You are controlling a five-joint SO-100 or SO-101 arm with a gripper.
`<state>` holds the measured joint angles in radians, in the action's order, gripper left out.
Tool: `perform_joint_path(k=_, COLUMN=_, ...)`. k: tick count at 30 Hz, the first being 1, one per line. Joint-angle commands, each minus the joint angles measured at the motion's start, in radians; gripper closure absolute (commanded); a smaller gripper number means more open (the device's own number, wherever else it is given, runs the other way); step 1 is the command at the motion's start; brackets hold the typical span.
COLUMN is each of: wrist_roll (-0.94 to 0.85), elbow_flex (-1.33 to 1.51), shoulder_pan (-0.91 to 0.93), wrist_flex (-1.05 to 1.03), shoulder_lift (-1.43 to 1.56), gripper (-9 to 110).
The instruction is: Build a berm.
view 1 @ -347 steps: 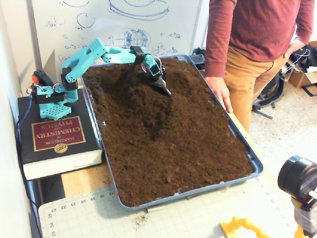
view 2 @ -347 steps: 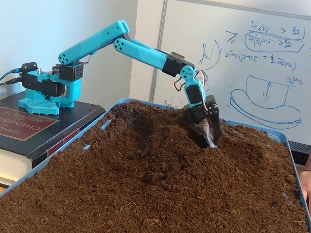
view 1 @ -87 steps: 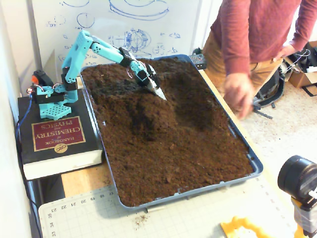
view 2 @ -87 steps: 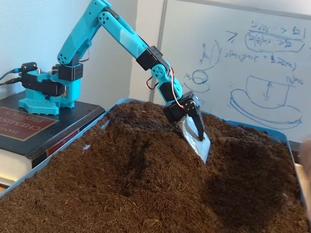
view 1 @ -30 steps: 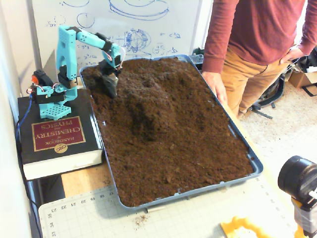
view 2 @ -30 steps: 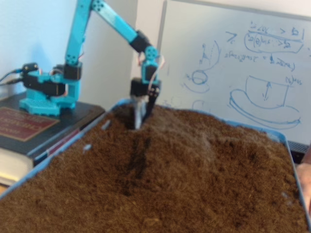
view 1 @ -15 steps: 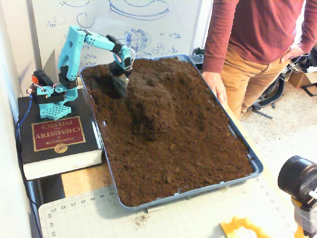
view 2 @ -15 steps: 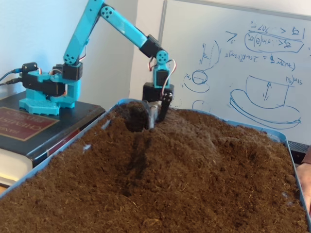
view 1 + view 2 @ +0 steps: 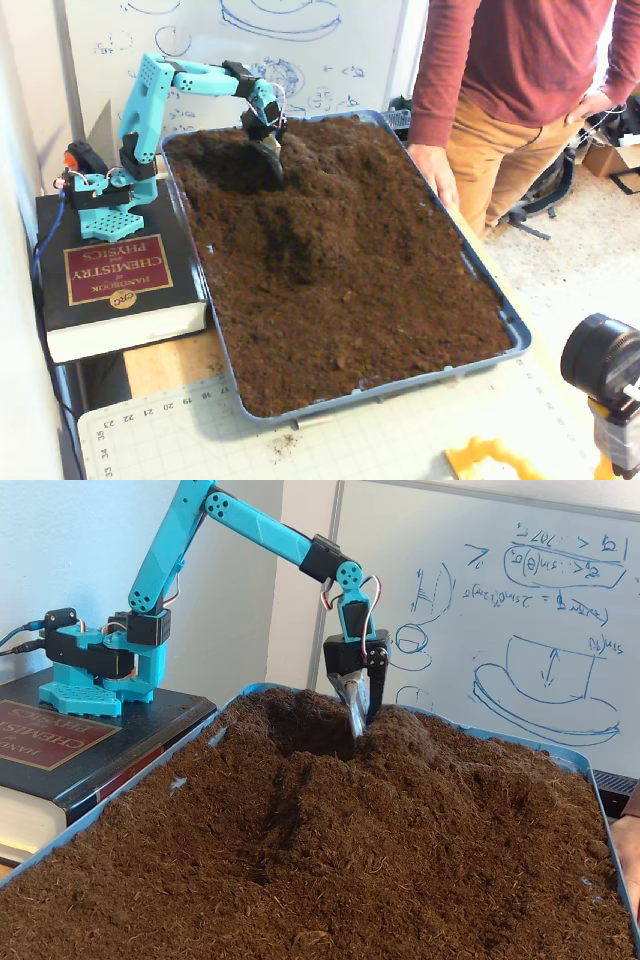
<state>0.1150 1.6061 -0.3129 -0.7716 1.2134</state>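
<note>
Dark brown soil fills a blue tray (image 9: 381, 394) (image 9: 530, 744). The berm (image 9: 305, 215) (image 9: 410, 780) is a low ridge of piled soil running down the tray's middle from the far end. My teal arm reaches out over the far end, and my gripper (image 9: 274, 165) (image 9: 358, 720) points straight down with its tip dug into the soil at the ridge's far end. A silvery blade shows at its tip and the jaws look close together. To the gripper's left in both fixed views lies a scooped hollow (image 9: 225, 160) (image 9: 300, 725).
The arm's base (image 9: 105, 195) stands on a thick book (image 9: 115, 285) left of the tray. A person stands at the tray's right side with a hand (image 9: 438, 178) on its rim. A whiteboard (image 9: 500, 610) is behind, and a camera (image 9: 602, 362) sits at the lower right.
Over the last second the arm stretched out and the gripper swept from the tray's near-base corner toward the ridge, leaving a hollow behind it. The person has stayed still.
</note>
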Motion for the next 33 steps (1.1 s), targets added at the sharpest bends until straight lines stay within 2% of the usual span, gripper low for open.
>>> perform_joint_path(k=1, wrist_roll=0.031, elbow_flex=-0.126, shoulder_pan=0.020, wrist_flex=0.020, shoulder_lift=0.110, gripper=101)
perform_joint_path(k=5, wrist_roll=0.115, elbow_flex=-0.118, shoulder_pan=0.009, wrist_flex=0.015, shoulder_lift=0.175, gripper=101)
perform_joint_path(k=8, wrist_roll=0.146, elbow_flex=-0.110, shoulder_pan=-0.005, wrist_flex=-0.061, shoulder_lift=0.253, gripper=101)
perform_joint_path(k=11, wrist_roll=0.163, elbow_flex=-0.109, shoulder_pan=-0.038, wrist_flex=-0.261, shoulder_lift=0.391, gripper=101)
perform_joint_path(k=16, wrist_roll=0.137, elbow_flex=-0.103, shoulder_pan=-0.034, wrist_flex=-0.707, shoulder_lift=0.626, gripper=101)
perform_joint_path(k=20, wrist_roll=-0.028, elbow_flex=-0.009, shoulder_pan=0.057, wrist_flex=-0.922, shoulder_lift=0.762, gripper=101)
perform_joint_path(k=24, wrist_roll=-0.310, elbow_flex=0.189, shoulder_pan=0.265, wrist_flex=-0.873, shoulder_lift=0.900, gripper=101)
perform_joint_path(k=29, wrist_roll=-0.629, elbow_flex=0.514, shoulder_pan=0.505, wrist_flex=-0.681, shoulder_lift=0.950, gripper=101)
perform_joint_path(k=33, wrist_roll=-0.721, elbow_flex=0.761, shoulder_pan=0.566, wrist_flex=-0.437, shoulder_lift=0.934, gripper=101)
